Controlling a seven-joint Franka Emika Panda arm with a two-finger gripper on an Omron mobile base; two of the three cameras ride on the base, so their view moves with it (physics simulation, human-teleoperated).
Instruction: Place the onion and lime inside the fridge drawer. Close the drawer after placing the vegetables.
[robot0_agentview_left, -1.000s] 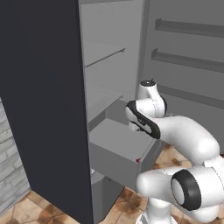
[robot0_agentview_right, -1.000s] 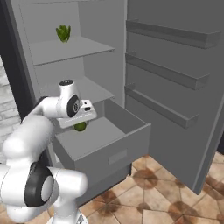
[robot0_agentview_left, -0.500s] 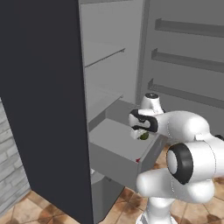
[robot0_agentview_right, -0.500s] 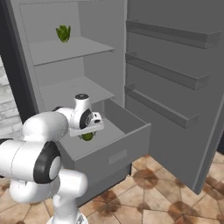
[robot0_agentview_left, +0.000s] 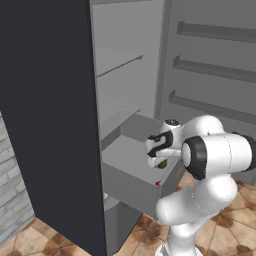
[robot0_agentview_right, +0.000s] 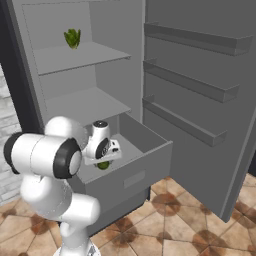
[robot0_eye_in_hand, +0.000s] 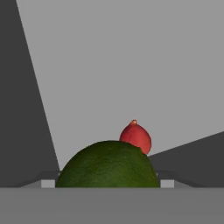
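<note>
My gripper (robot0_agentview_left: 161, 160) hangs low inside the open fridge drawer (robot0_agentview_left: 127, 182), shut on the lime (robot0_agentview_left: 163, 164), a dark olive-green lump. From the right base view the lime (robot0_agentview_right: 103, 165) peeks out under the gripper (robot0_agentview_right: 104, 161), just above the floor of the drawer (robot0_agentview_right: 131, 176). In the hand view the lime (robot0_eye_in_hand: 107, 166) bulges up between the fingertips of the gripper (robot0_eye_in_hand: 107, 183). Just behind it the red onion (robot0_eye_in_hand: 136, 136) lies on the grey floor of the drawer (robot0_eye_in_hand: 131, 65).
A leafy green item (robot0_agentview_right: 72, 37) sits on the upper fridge shelf. The open fridge door (robot0_agentview_right: 200, 90) with its racks stands to the right. The fridge's dark side wall (robot0_agentview_left: 50, 125) is at the left, and a lower drawer (robot0_agentview_left: 117, 220) sits beneath.
The arm has folded and carried the lime forward and down into the drawer. The drawer stays open.
</note>
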